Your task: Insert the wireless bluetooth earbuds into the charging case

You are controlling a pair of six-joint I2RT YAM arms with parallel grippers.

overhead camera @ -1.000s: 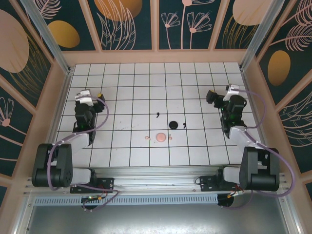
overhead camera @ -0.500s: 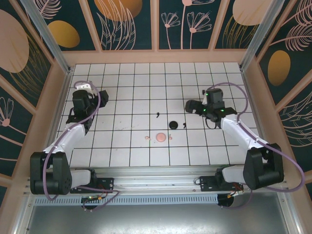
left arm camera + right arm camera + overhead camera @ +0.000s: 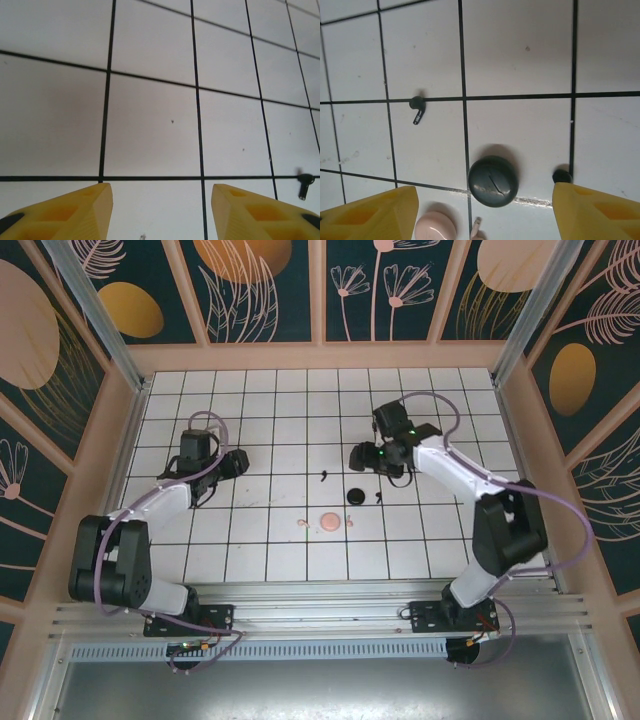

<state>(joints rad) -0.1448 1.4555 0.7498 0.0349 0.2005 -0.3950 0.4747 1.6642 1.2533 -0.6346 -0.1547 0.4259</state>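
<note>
A round black charging case (image 3: pixel 354 496) (image 3: pixel 493 180) lies shut on the tiles, with a round pink case (image 3: pixel 329 523) (image 3: pixel 435 226) just in front of it. One black earbud (image 3: pixel 323 477) (image 3: pixel 417 106) lies left of the black case and another black earbud (image 3: pixel 378 497) (image 3: pixel 562 176) lies right of it. Pale pink earbuds (image 3: pixel 303 524) (image 3: pixel 349 522) flank the pink case; one pink earbud (image 3: pixel 476 228) shows in the right wrist view. My right gripper (image 3: pixel 360 458) (image 3: pixel 485 215) hangs open just behind the black case. My left gripper (image 3: pixel 237 462) (image 3: pixel 161 210) is open over bare tiles, with a black earbud (image 3: pixel 303 181) far right.
The white gridded table (image 3: pixel 270 400) is walled by a wooden frame (image 3: pixel 320 355) at the back and on both sides. Both arms' purple cables (image 3: pixel 420 400) loop above the wrists. Bare tiles lie between the left gripper and the cases.
Both arms have swung in from the table's sides toward the middle. The right gripper now hangs by the black case, and both pairs of jaws have narrowed somewhat.
</note>
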